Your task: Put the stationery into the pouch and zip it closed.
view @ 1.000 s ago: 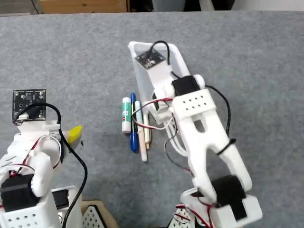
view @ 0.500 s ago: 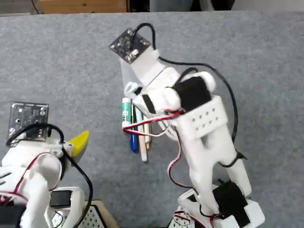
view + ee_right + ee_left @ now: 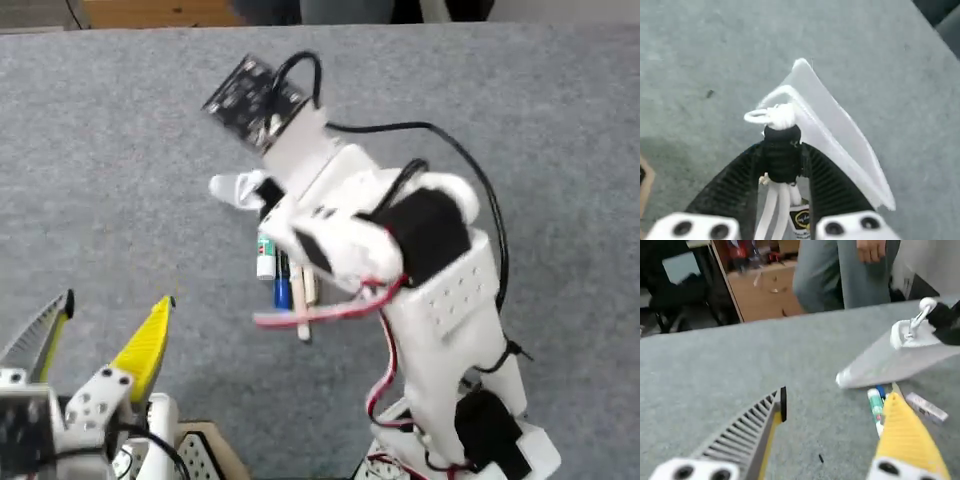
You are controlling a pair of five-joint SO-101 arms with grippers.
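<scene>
My right gripper (image 3: 782, 146) is shut on the black zip pull and white cord of the translucent pouch (image 3: 832, 127). That pouch (image 3: 232, 188) hangs lifted off the grey mat, over the far end of the stationery. Below it lie a green-and-white glue stick (image 3: 265, 255), a blue pen (image 3: 283, 287) and a pale wooden pencil (image 3: 304, 300), side by side. The left wrist view has the pouch (image 3: 890, 360), the glue stick (image 3: 875, 402) and a small white eraser-like piece (image 3: 926, 408). My left gripper (image 3: 108, 322) stands open near the front left, apart from everything.
The grey mat (image 3: 560, 120) covers the table, with free room left of the stationery and at the far right. A tan perforated block (image 3: 200, 452) sits at the front edge by the left arm's base. Wooden furniture (image 3: 765, 290) stands beyond the far edge.
The right arm has raised the pouch off the mat and swung it left over the stationery. The left arm has drawn back toward the front edge, and both its fingers now show spread apart.
</scene>
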